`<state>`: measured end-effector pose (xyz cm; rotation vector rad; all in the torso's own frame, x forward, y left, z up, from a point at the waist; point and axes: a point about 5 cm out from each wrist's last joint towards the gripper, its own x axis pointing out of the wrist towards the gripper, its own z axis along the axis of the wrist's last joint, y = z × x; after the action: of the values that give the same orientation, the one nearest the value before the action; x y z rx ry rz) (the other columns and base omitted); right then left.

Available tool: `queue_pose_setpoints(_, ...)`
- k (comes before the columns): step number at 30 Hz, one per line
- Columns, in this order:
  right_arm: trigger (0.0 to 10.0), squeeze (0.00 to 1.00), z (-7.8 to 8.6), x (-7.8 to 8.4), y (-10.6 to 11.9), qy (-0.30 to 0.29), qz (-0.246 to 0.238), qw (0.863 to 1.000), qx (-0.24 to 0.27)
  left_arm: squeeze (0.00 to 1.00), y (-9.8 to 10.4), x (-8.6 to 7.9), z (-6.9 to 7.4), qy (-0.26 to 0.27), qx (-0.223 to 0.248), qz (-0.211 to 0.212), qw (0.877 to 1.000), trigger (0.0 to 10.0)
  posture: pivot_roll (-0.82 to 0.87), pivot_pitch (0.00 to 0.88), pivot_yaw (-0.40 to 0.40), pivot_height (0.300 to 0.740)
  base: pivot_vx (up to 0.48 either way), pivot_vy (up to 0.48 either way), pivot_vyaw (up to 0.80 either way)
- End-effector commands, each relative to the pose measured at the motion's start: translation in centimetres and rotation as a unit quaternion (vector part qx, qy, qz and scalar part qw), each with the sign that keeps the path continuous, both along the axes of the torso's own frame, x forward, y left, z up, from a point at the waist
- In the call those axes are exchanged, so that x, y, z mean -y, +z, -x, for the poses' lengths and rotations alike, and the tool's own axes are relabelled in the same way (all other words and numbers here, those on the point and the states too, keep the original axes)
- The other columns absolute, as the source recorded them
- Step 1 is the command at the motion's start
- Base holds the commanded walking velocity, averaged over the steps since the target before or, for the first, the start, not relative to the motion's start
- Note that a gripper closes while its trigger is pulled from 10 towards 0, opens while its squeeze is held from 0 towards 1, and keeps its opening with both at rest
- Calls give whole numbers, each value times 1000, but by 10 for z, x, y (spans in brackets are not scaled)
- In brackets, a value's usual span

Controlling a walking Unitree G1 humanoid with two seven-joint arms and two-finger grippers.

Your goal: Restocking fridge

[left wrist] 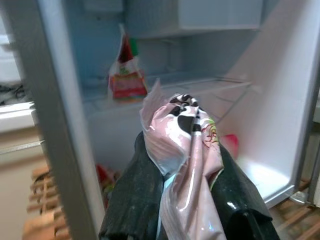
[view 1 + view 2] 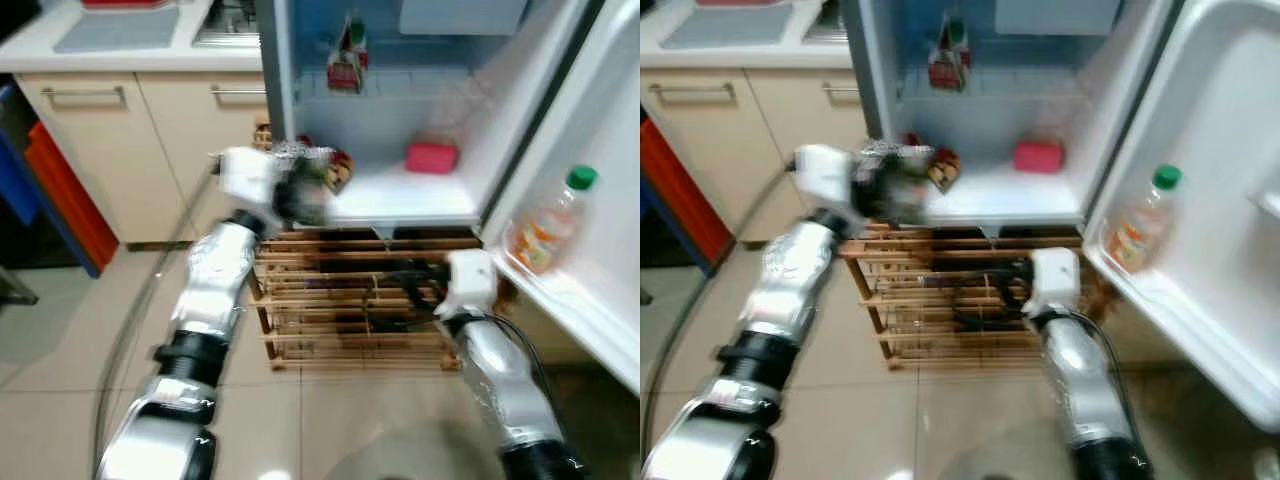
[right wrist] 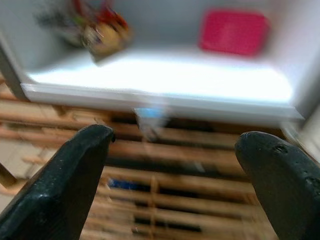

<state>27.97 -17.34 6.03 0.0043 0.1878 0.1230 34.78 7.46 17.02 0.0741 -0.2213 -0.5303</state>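
At the fridge's left front edge, the left gripper pinches a pink plastic snack packet, raised before the lower shelf. Low over the wooden rack, the right gripper hangs spread and empty. Swinging right too early could snag the packet on the fridge's left wall. Open shelf room lies between the near-left snacks and the far-right red container.

Left end effector blurred; bag contents prob. unreadable.
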Motion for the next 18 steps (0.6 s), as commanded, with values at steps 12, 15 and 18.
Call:
queue_pose_setpoints(12, 10000, 0, 1, -12, -2, 28, 1, 1000, 0, 0, 14, -8, -7, 9, 24, -14, 1000, 10000, -74, 0, 20, 740, 457, 0, -503)
queue_pose_setpoints(15, 10000, 0, 2, -11, -4, 29, 4, 1000, -2, 0, 15, -5, -8, 3, 24, -15, 1000, 10000, -77, 0, 24, 740, 458, 0, 0)
queue_pose_setpoints(18, 10000, 0, 3, -11, -5, 29, 5, 1000, -3, 0, 14, -4, -9, 4, 21, -12, 1000, 10000, -77, 0, 24, 740, 458, 0, 0)
